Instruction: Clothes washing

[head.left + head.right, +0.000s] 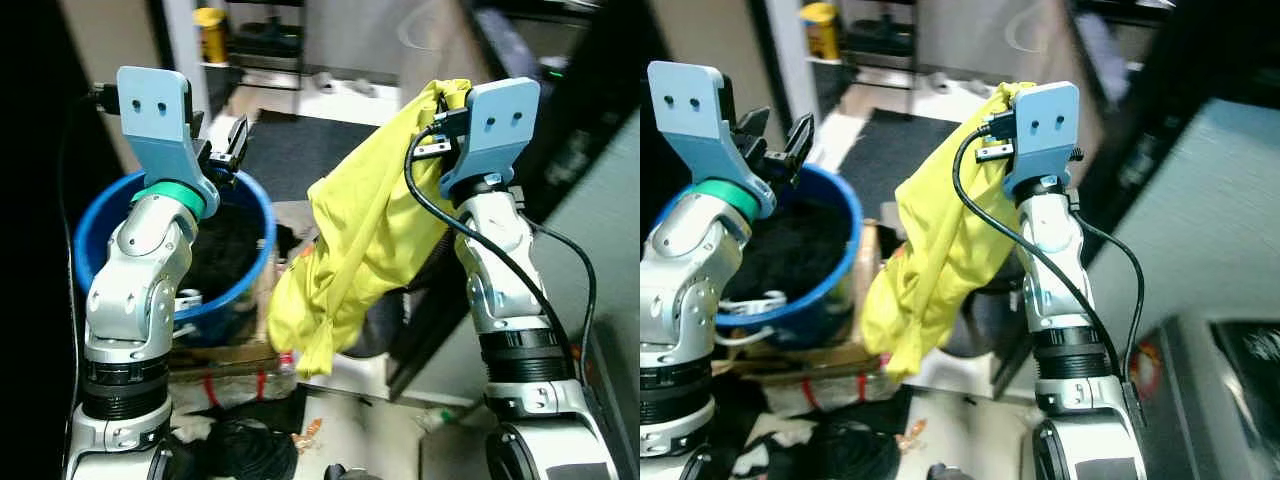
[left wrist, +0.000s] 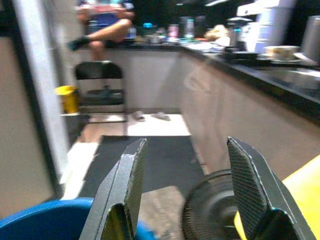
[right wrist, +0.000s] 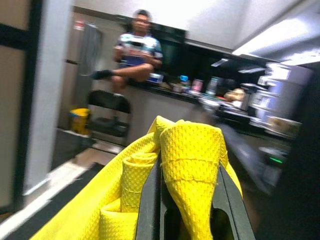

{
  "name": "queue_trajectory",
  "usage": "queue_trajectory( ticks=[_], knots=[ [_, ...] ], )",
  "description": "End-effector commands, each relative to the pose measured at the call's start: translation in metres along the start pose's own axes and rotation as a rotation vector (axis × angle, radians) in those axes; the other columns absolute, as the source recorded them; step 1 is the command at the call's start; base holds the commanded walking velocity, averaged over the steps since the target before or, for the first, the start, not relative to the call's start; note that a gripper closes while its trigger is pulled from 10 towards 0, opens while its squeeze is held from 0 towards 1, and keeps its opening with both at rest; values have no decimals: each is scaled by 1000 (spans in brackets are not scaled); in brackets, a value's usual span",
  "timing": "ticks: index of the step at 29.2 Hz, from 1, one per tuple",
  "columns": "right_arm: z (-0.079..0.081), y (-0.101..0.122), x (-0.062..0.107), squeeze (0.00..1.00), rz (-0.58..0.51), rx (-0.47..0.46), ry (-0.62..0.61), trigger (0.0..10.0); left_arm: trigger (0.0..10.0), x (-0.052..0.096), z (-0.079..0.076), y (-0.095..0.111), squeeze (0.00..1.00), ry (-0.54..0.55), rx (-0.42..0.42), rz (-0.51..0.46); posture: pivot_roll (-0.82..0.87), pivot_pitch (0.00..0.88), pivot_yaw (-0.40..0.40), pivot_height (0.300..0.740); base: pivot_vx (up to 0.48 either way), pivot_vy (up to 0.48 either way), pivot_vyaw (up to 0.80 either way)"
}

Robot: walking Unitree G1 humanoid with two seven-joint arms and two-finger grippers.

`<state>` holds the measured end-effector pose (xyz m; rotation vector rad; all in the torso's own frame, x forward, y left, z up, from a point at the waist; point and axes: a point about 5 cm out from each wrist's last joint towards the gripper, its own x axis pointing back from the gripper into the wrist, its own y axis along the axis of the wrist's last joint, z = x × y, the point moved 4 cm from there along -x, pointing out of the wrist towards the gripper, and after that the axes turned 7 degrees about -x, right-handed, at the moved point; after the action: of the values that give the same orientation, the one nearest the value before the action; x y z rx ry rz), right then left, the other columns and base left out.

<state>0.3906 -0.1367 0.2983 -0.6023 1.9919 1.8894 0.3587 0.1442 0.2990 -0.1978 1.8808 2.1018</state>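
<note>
A yellow garment (image 1: 360,240) hangs in the air from my raised right gripper (image 3: 186,200), which is shut on a bunch of its fabric (image 3: 192,150). The cloth drapes down past a dark round fan (image 1: 375,325) low in the middle. To the left stands a blue laundry basket (image 1: 250,215) with dark clothes inside. My left gripper (image 1: 228,150) is held up over the basket's far rim, open with nothing between its fingers (image 2: 125,190).
A dark mat (image 1: 300,150) lies on the floor beyond the basket. Cables and clutter (image 1: 240,440) lie on the floor near my feet. A person (image 3: 135,55) sits on a counter in the distance, above a black chair (image 2: 100,82) and a yellow bin (image 2: 67,97).
</note>
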Motion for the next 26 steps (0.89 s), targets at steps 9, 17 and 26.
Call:
queue_trajectory(
  ticks=[9, 17, 26],
  knots=[
    [0, 7, -4, 0, -21, -34, -26, 10000, 10000, -2, 1, 0, 0, -13, -12, -5, 81, 18, -17, 740, 0, 0, -800],
    [1, 7, -4, 0, -21, -48, -27, 10000, 10000, -1, 0, 0, 0, -15, -12, -1, 83, 23, -16, 740, 0, 0, -800],
    [8, 11, -5, 0, -30, -65, -15, 10000, 10000, -2, 1, 1, 0, -13, -13, -2, 87, 32, -17, 740, 0, 0, -800]
  ],
)
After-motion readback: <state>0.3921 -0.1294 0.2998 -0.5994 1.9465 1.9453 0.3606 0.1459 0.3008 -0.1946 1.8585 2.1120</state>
